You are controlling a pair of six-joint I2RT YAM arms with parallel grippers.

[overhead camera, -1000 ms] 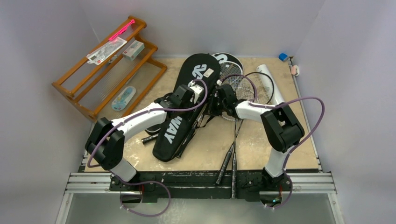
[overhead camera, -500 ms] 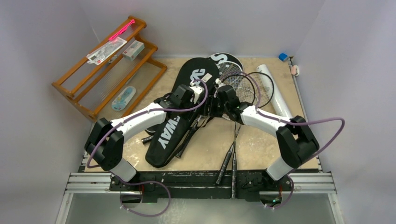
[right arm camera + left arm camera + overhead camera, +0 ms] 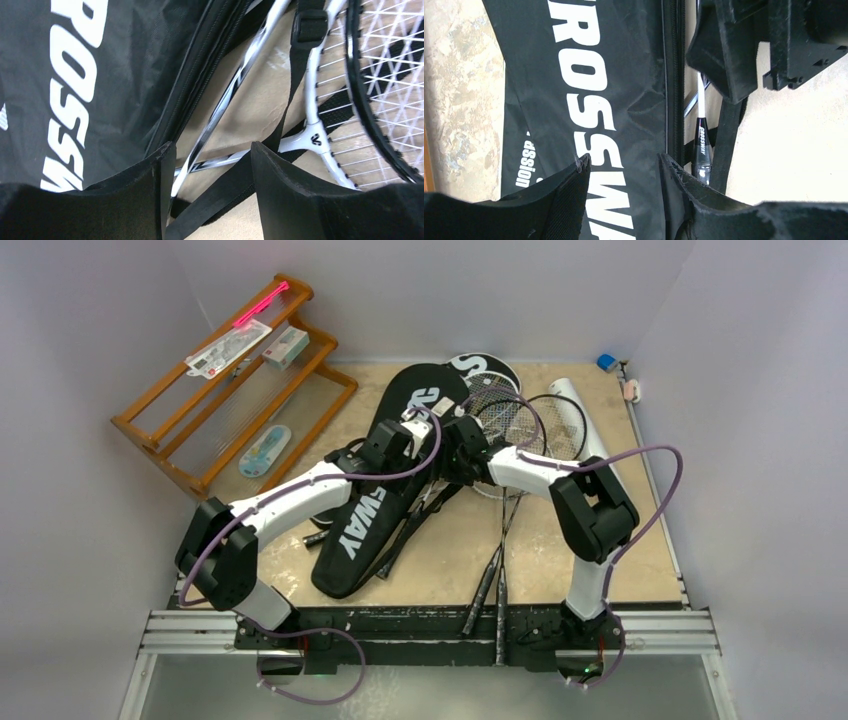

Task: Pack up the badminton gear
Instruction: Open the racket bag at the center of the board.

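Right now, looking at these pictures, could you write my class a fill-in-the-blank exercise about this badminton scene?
The white lettering on the black racket-shaped cover spells ____. The right gripper hangs over a black strap with its jaws ____. The long white tube lies on the robot's ____ side of the beige table. The thin pink stick rests on the orange-brown wooden ____.
Missing words: CROSSWAY; open; right; rack.

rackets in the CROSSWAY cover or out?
Out, at least two: racket heads lie bare on the table right of the CROSSWAY cover, handles toward the near edge. Inside: cannot tell.
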